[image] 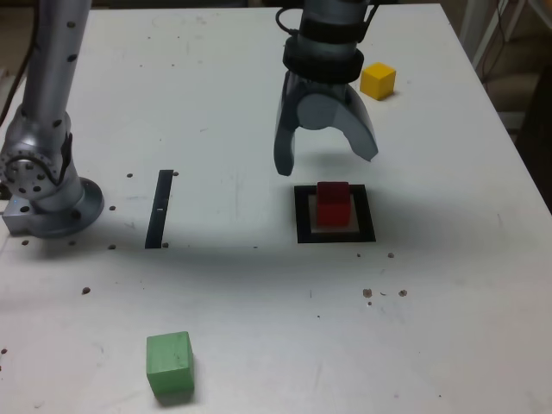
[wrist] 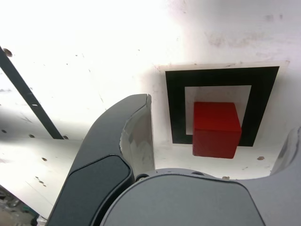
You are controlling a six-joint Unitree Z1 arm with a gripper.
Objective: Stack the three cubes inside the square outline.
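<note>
In the exterior view, the white counter narrows toward the top, where its far edge runs just below the frame's upper border. Its right edge slants down from the upper right corner of the surface, and the yellow cube sits near that far right part, behind the gripper and a little inside the edge. A broad bare stretch lies between the yellow cube and the right edge lower down, and another spreads across the lower right, broken only by a few small dark marks.

The square outline lies flat on the counter, right of centre in the exterior view. The red cube stands inside it, on the pale centre; nothing is stacked on its top. Open surface separates the outline from the thin black strip to its left. Further left is the round metal base of the arm, close to the strip. The green cube stands alone near the bottom of the exterior view, left of centre, well apart from the outline, with bare counter around it.

The gripper is wide open above the outline, its fingers spread well apart. It holds nothing and is clear of the red cube; the wrist view shows open space between both fingers and the cube.
</note>
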